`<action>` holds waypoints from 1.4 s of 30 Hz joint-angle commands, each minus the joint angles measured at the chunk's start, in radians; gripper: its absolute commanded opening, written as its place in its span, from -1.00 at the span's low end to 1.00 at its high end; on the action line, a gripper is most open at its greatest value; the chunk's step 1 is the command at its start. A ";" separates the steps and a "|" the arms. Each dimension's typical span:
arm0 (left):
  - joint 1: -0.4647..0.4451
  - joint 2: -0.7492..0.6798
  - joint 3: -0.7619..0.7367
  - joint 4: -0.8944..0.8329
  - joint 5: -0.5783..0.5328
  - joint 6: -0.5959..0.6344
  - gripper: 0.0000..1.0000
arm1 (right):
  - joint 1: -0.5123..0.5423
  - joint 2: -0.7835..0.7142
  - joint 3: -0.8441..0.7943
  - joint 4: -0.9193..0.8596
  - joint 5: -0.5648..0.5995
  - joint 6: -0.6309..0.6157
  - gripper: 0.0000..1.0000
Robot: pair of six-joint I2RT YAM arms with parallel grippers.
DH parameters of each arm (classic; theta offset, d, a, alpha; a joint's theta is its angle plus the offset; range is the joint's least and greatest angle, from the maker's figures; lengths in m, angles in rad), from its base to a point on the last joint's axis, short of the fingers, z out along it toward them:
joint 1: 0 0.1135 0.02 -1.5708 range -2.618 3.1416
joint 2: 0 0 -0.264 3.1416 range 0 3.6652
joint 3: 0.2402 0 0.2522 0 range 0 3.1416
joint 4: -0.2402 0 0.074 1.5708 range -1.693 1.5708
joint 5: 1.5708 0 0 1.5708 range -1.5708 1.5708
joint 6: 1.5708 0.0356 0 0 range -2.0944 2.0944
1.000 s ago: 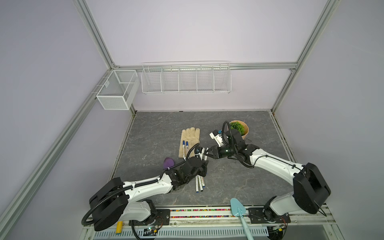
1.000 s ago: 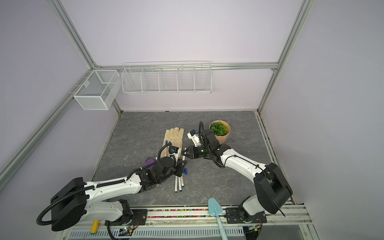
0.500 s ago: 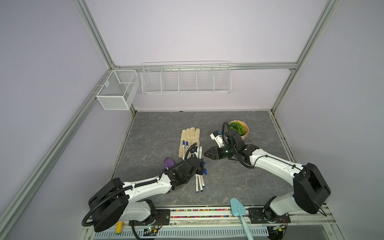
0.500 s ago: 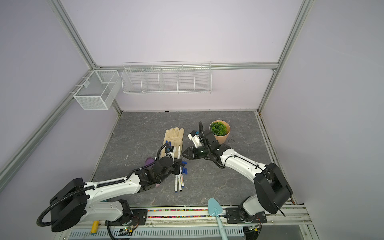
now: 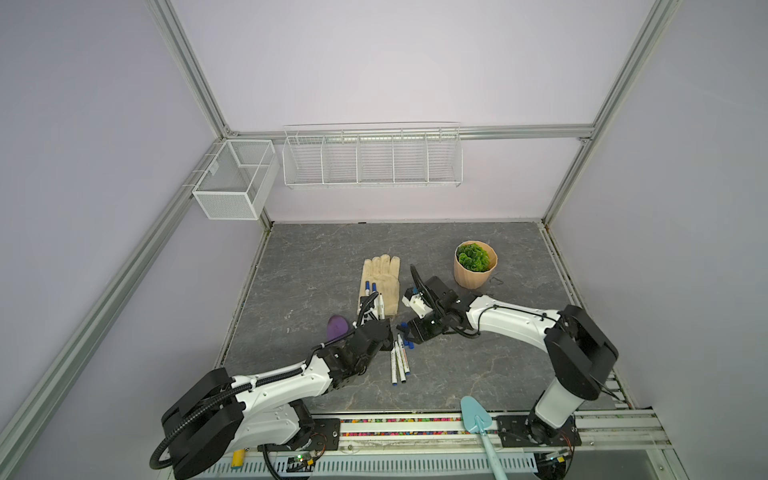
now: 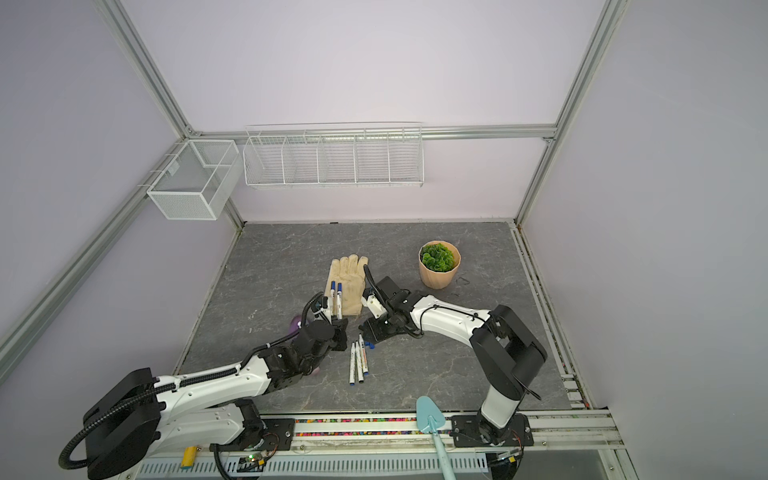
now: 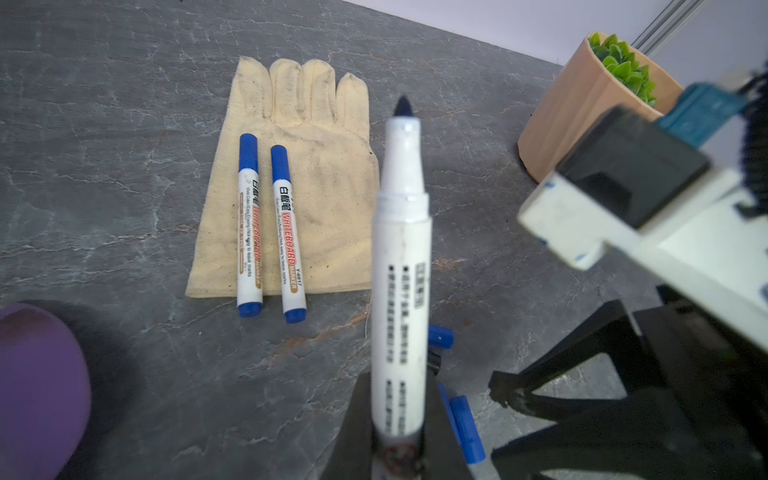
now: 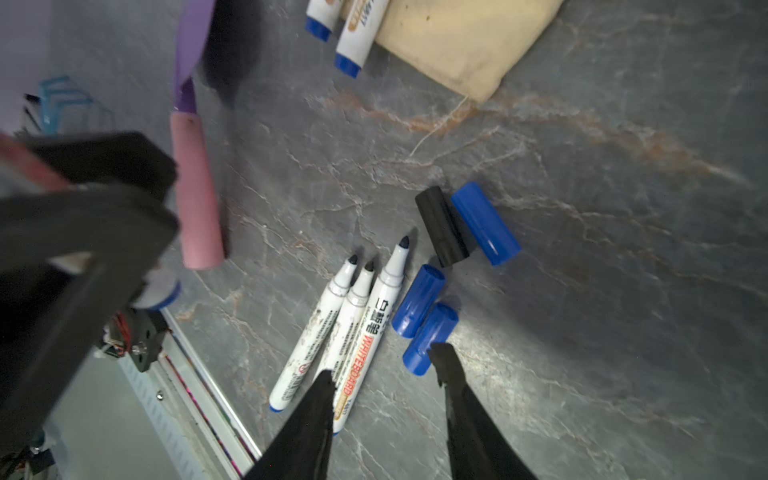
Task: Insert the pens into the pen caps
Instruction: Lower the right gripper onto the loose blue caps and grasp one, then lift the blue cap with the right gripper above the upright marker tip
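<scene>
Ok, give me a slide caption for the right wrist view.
Open right gripper poised over three uncapped pens and four loose caps, three blue and one black.

White-shelled left arm with ribbed black conduit, white right arm with thin black cable, black joints, matte black left hand, tapered black right hand, white wrist-camera housing

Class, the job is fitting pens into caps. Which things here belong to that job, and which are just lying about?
Job: held pen, uncapped, in the left gripper; three uncapped pens lying together; two capped pens on the glove; three blue caps; black cap.
Lying about: glove; potted plant; purple trowel; teal trowel.
</scene>
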 commanded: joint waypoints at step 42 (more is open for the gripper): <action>0.006 0.005 0.005 0.021 0.011 0.002 -1.00 | 0.072 0.225 0.137 -0.201 0.343 -0.027 -0.73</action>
